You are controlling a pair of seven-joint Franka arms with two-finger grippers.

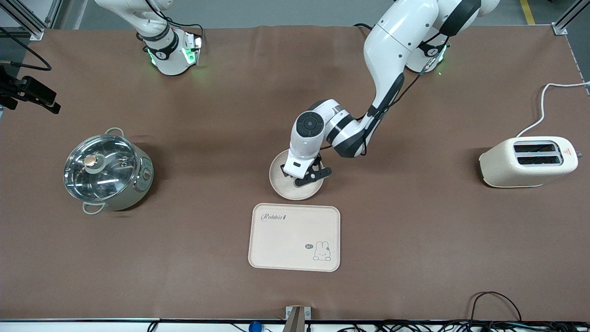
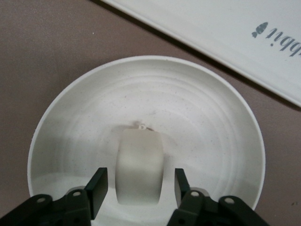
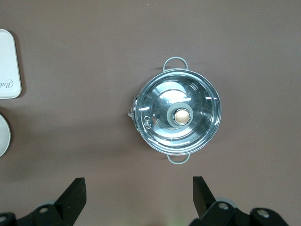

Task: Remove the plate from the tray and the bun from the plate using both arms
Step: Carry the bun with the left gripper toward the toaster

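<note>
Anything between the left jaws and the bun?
Nothing visible. The left gripper sits low over the plate, its jaws straddling the bun with small gaps on each side. The plate is already on the table beside the tray.

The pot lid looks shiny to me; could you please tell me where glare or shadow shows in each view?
Front view: bright reflections streak the glass pot lid, and the left arm shades part of the plate. Right wrist view: the lid mirrors light in pale rings. Left wrist view: no glare; a soft shadow lies on the plate near the bun.
</note>
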